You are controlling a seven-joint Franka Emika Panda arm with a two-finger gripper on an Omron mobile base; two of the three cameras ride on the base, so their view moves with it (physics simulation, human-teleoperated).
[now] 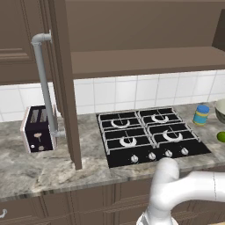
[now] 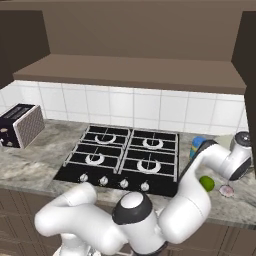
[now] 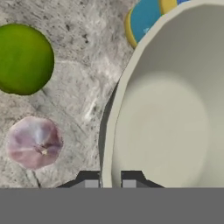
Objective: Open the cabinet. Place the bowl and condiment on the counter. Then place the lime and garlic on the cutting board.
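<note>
The cabinet stands open, its door point(image 1: 66, 88) swung out with the grey bar handle point(image 1: 44, 83). In the hand view my gripper point(image 3: 110, 180) is shut on the rim of the bowl point(image 3: 170, 109), one tip on each side of it. The bowl point(image 1: 221, 110) shows at the right edge of the left base view. The condiment point(image 1: 201, 114) stands on the counter point(image 1: 39, 167) just beyond the bowl, and its blue lid point(image 3: 144, 19) shows in the hand view. The lime point(image 3: 24, 59) and the garlic point(image 3: 35, 142) lie on the counter beside the bowl. The cutting board is out of view.
A black four-burner hob point(image 1: 149, 136) is set into the counter left of the jar. A toaster point(image 1: 38, 128) stands at the far left behind the open door. The cabinet shelf point(image 1: 145, 61) hangs above the hob, over a white tiled wall.
</note>
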